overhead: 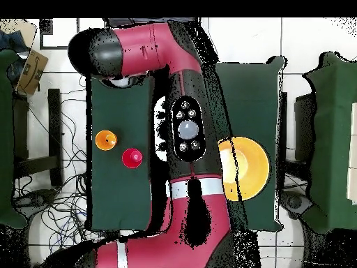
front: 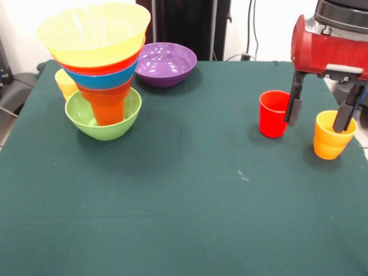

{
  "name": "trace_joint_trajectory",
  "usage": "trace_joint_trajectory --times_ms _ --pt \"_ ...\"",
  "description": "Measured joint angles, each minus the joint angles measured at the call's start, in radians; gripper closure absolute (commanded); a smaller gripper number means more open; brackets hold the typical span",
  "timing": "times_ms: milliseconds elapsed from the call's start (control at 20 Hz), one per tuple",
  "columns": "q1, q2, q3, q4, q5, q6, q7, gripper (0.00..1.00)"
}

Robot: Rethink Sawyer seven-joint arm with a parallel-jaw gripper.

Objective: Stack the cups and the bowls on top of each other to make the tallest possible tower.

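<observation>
The tower [front: 99,69] is standing at one side while our gripper [front: 319,118], fingers spread, is hovering high up, nearer the front camera than the red cup [front: 272,114] and yellow-orange cup [front: 332,137].

The arm [overhead: 183,105] is glossy red with black joints; a black oval panel [overhead: 187,129] carries round grey buttons; gripper [front: 320,112] fingers are dark grey.
</observation>
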Motion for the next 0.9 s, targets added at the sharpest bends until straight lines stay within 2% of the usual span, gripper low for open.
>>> trace_joint_trajectory --times_ms 400,900 --pt "0.006 -0.004 0.0 0.001 0.017 0.015 0.0 0.0" --pt "0.016 -0.152 -0.037 0.134 0.024 0.06 0.0 0.0"
